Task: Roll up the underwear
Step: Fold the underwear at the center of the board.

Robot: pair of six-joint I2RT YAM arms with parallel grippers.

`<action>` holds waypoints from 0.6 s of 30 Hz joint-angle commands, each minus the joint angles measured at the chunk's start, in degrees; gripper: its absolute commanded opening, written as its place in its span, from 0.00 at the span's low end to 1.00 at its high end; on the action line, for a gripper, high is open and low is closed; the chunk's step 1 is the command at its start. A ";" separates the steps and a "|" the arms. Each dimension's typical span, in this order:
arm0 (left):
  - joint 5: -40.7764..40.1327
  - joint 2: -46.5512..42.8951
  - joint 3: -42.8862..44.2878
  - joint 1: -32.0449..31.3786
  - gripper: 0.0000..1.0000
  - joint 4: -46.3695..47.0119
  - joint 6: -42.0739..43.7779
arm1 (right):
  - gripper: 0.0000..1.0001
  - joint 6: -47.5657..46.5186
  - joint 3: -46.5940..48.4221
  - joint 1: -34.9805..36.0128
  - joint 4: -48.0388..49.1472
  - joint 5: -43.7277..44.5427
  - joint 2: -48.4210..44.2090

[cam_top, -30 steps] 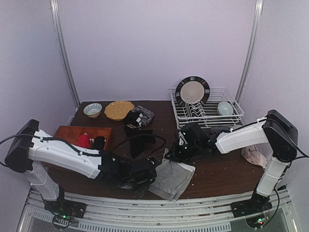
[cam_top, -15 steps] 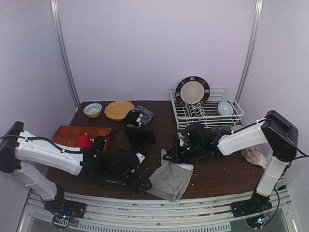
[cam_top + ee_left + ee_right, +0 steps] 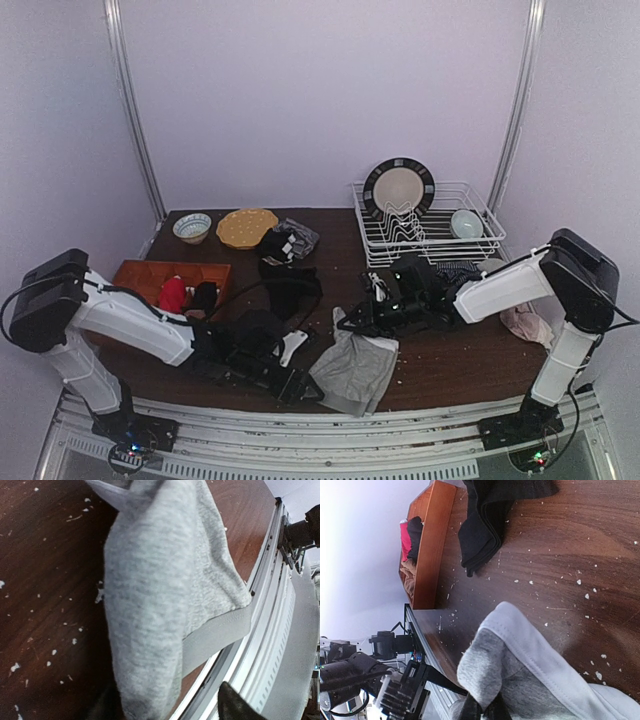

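A light grey underwear [image 3: 358, 372] lies partly lifted at the table's front edge; it also shows in the left wrist view [image 3: 160, 580] and the right wrist view [image 3: 530, 680]. My right gripper [image 3: 348, 322] [image 3: 485, 711] is shut on its upper left corner, holding that corner raised. My left gripper [image 3: 298, 388] [image 3: 170, 707] is open at its lower left edge, with the cloth's folded edge between the spread fingers. A black underwear [image 3: 290, 292] [image 3: 485, 530] lies flat behind them. A pale tan garment [image 3: 525, 323] lies at the right.
A wooden tray [image 3: 135, 272] [image 3: 432, 545] at the left holds red and black rolled cloths. A dark cloth pile [image 3: 286, 242], a yellow plate [image 3: 246, 228] and a small bowl [image 3: 192, 227] stand at the back. A dish rack [image 3: 480, 240] stands back right. The metal rail [image 3: 280, 630] runs along the front edge.
My left gripper has dropped toward the front edge, to the grey underwear's lower left edge. My right gripper has drawn the held corner a little to the left.
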 commanded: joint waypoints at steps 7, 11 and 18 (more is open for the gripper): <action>-2.96 -0.14 4.95 0.80 0.00 -6.63 1.73 | 0.00 -0.86 -0.99 -0.71 0.59 0.92 -1.84; -10.92 -3.14 7.81 -0.65 0.00 -15.82 1.61 | 0.00 1.37 -1.43 -0.86 0.40 4.04 -0.47; -29.69 2.33 22.46 -9.05 0.00 -39.26 2.18 | 0.00 5.50 -4.29 -1.15 3.92 7.09 0.08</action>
